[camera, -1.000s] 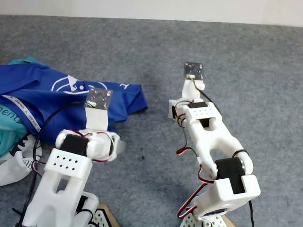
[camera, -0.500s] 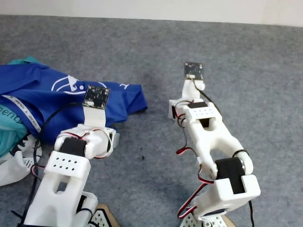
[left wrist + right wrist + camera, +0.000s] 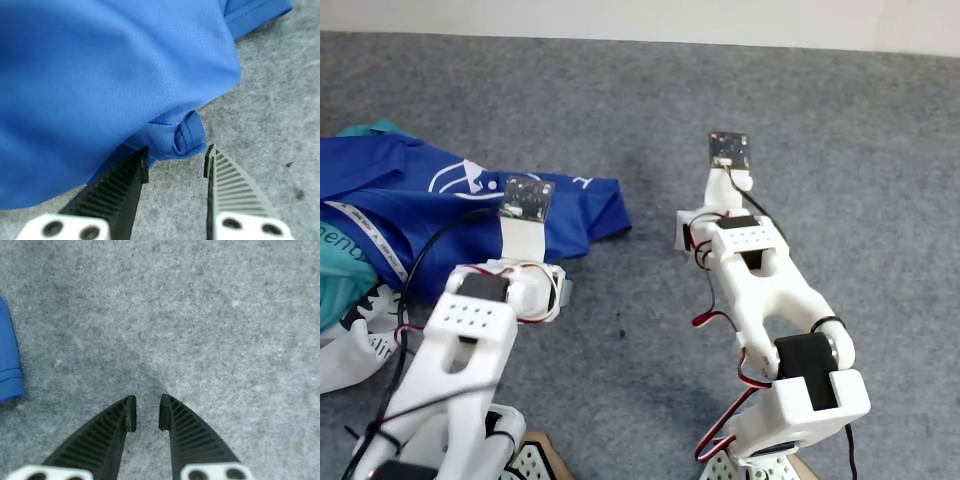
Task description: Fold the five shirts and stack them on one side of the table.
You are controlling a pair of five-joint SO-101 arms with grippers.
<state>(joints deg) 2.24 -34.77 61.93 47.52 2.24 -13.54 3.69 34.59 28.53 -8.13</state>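
Note:
A blue shirt [image 3: 440, 190] lies crumpled at the table's left, on top of a teal shirt [image 3: 340, 270] and a white shirt [image 3: 350, 350]. My left arm [image 3: 525, 240] stands at the blue shirt's near right edge. In the left wrist view my left gripper [image 3: 176, 154] is open, and a curled bit of the blue shirt's hem [image 3: 184, 137] lies between its fingertips, just touching the carpet. My right arm [image 3: 745, 250] stands over bare carpet right of the shirts. My right gripper [image 3: 146, 407] is open by a narrow gap with nothing in it.
Grey carpet [image 3: 800, 120] covers the table's middle, right and far side. A corner of the blue shirt [image 3: 7, 360] shows at the edge of the right wrist view. Red and black cables run along both arms.
My left arm has stretched slightly forward toward the blue shirt's edge, its gripper lowering. The right arm has not moved.

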